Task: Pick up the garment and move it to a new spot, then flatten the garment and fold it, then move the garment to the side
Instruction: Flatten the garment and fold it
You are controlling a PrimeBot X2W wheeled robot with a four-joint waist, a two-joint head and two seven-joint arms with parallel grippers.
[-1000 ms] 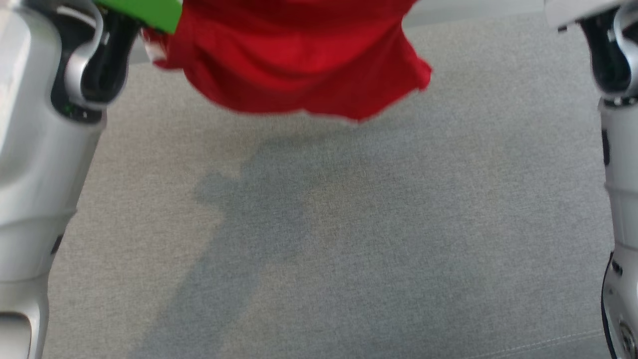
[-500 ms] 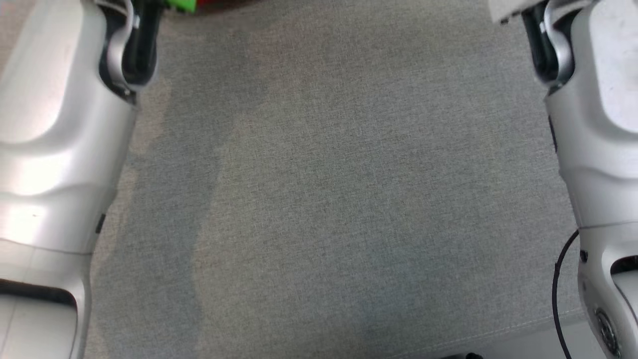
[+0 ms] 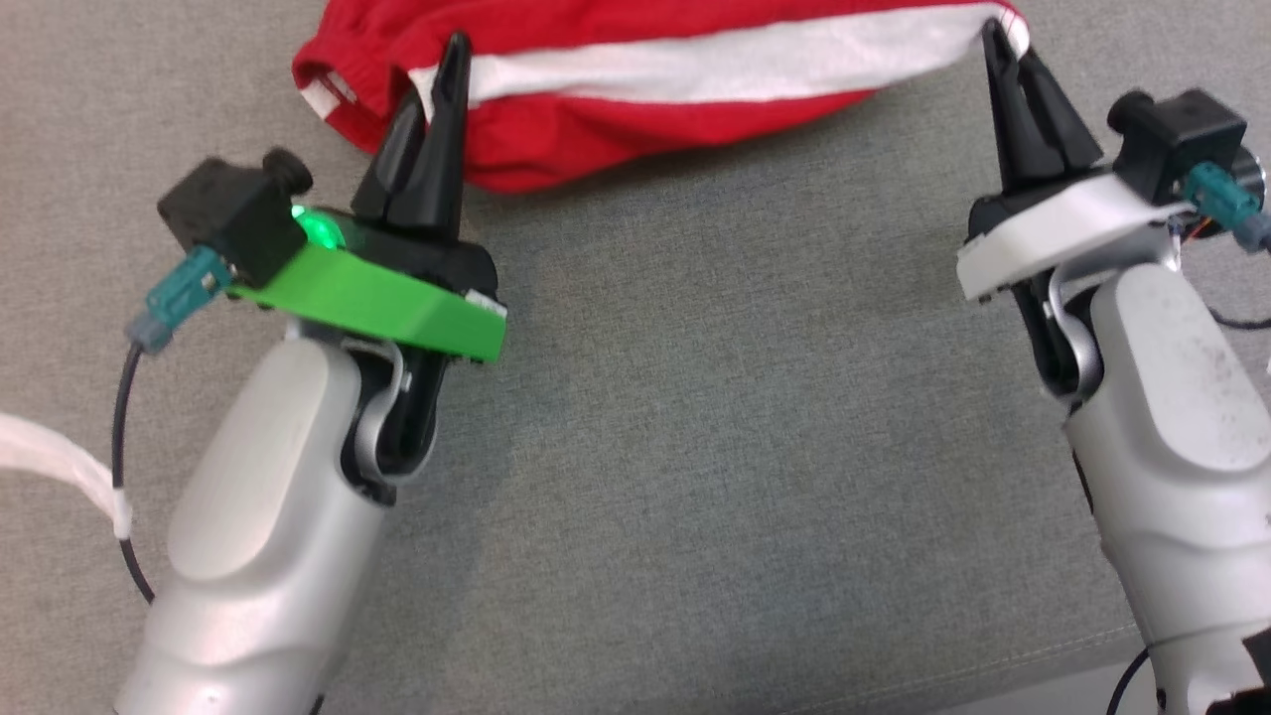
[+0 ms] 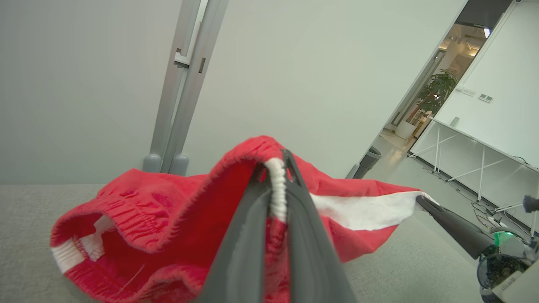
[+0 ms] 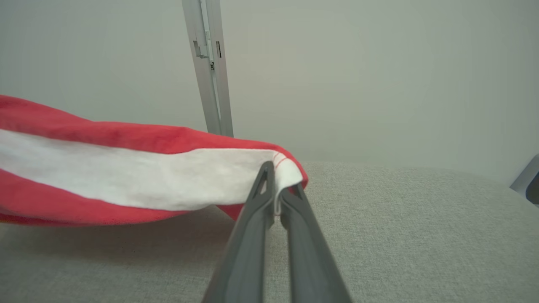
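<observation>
Red garment (image 3: 616,139) with white stripe: stretched between both grippers above grey fabric surface (image 3: 715,447). Left gripper (image 3: 452,70) is clamped on one stripe end. Right gripper (image 3: 998,50) is clamped on the other.

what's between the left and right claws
The white stripe of the garment spans from left claw to right claw, seen in the head view.

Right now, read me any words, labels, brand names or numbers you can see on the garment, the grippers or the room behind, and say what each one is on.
No readable text anywhere in these views.
Red garment: white stripe only, no print or tag lettering showing.
Left gripper and right gripper: no legible markings.
Wall plates in the left wrist view: too small to read.
</observation>
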